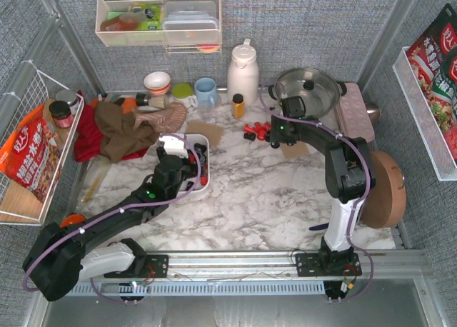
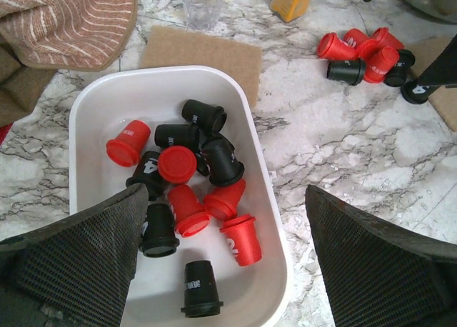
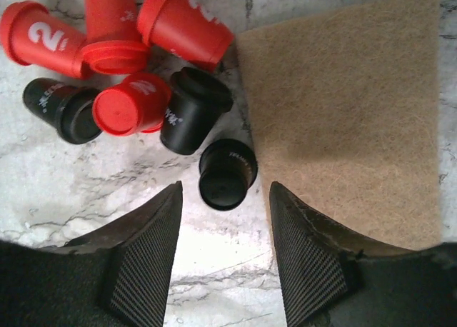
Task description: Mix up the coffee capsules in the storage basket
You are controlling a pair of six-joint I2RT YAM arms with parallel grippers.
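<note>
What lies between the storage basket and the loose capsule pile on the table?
Bare marble between storage basket and loose capsules; the left wrist view shows it.

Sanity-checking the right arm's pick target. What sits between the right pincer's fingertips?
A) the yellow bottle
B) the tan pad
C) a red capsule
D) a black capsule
D: the right wrist view shows a black capsule in the gap of the right pincer, with space on both sides. The red capsules lie beyond it and the tan pad is off to one side.
</note>
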